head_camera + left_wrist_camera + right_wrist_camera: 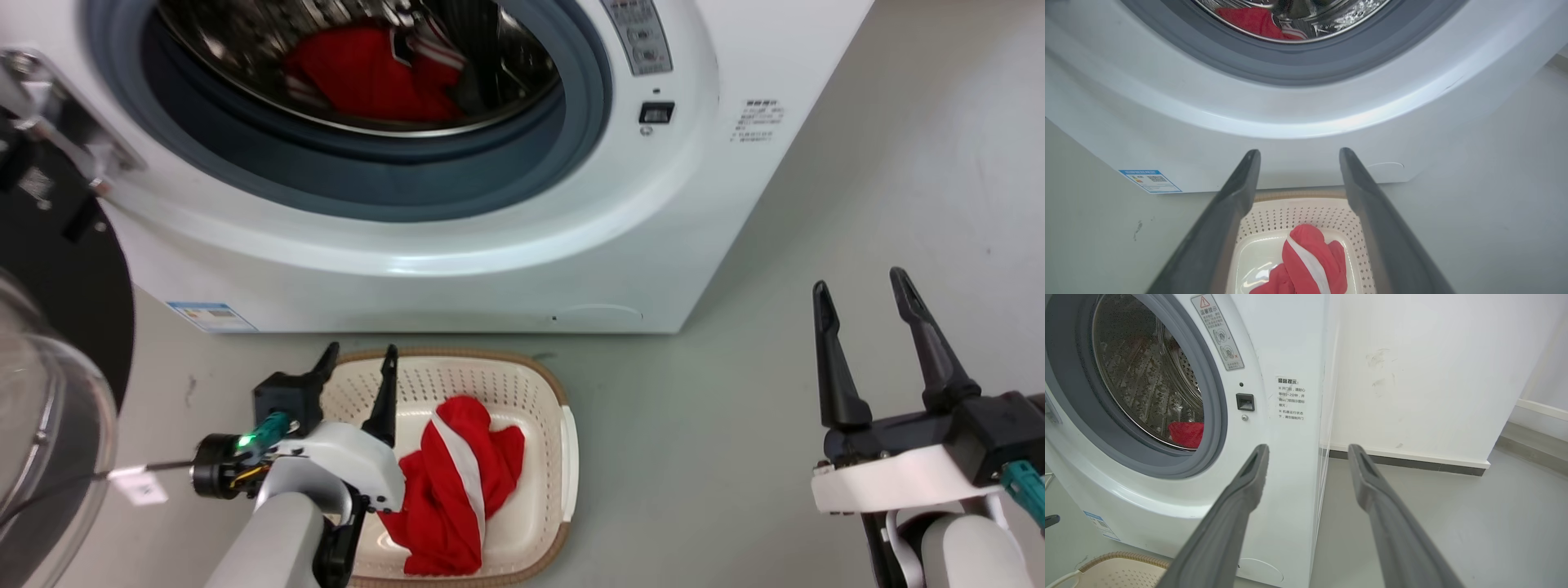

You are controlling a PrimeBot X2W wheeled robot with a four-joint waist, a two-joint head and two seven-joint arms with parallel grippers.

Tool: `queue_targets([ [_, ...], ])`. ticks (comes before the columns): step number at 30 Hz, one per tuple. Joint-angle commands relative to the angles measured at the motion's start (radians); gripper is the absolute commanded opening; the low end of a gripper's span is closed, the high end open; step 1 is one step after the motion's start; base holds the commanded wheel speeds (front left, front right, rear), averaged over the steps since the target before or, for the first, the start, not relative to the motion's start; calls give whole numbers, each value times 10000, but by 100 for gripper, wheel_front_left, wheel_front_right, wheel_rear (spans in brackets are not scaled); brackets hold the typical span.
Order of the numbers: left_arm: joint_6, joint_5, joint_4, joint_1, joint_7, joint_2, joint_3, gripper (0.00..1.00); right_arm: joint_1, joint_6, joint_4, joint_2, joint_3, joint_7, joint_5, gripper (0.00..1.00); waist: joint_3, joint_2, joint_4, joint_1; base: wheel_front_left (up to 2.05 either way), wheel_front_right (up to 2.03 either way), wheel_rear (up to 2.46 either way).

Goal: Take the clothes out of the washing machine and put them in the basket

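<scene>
The white washing machine (506, 269) stands with its round opening uncovered. A red jersey (367, 77) with striped trim lies low in the steel drum, and it also shows as a red garment (1257, 22) and as a red patch (1186, 434). The cream basket (563, 441) sits on the floor before the machine, holding a red garment with a white stripe (453, 494) (1306, 263). My left gripper (359, 355) (1298, 153) hovers open above the basket's back left, with nothing between its fingers. My right gripper (861, 286) (1308, 448) is open and empty over the floor to the right.
The glass porthole door (49, 408) hangs open at the far left. Grey floor (735, 408) spreads right of the basket. A white wall with a dark skirting (1412, 461) stands beyond the machine's right side.
</scene>
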Motion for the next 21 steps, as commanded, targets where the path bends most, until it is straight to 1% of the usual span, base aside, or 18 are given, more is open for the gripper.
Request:
queue_targets([
  [1, 78, 159, -416, 281, -26, -63, 283, 100, 160, -7, 21, 8, 11, -24, 0, 100, -368, -1, 178, 3, 0, 0, 0],
  [5, 82, 794, -1799, 1028, -26, -250, 1253, 100, 338, -7, 49, 8, 54, -24, 39, 100, -699, -1, 201, 3, 0, 0, 0],
  [7, -35, 1010, -2245, 1254, -27, -394, 1613, 100, 400, -7, 59, 8, 70, -24, 51, 100, -807, -1, 189, 3, 0, 0, 0],
  [10, -287, 1271, -2500, 1292, -27, -509, 1944, 100, 429, -7, 37, 8, 121, -24, 62, 100, -874, -1, 129, 3, 0, 0, 0],
  [13, -460, 1503, -2334, 942, -27, -480, 2153, 100, 364, -7, -9, 9, 147, -24, 110, 100, -806, -1, 26, 3, 0, 0, 0],
  [16, -586, 1669, -1865, 369, -26, -450, 2248, 100, 186, -7, -50, 9, 231, -24, 169, 100, -612, -1, -133, 3, 0, 0, 0],
  [21, -783, 1902, -707, -1223, -28, -309, 2155, 100, -204, -7, -172, 9, 347, -24, 283, 100, 18, -1, -470, 3, 0, 0, 0],
])
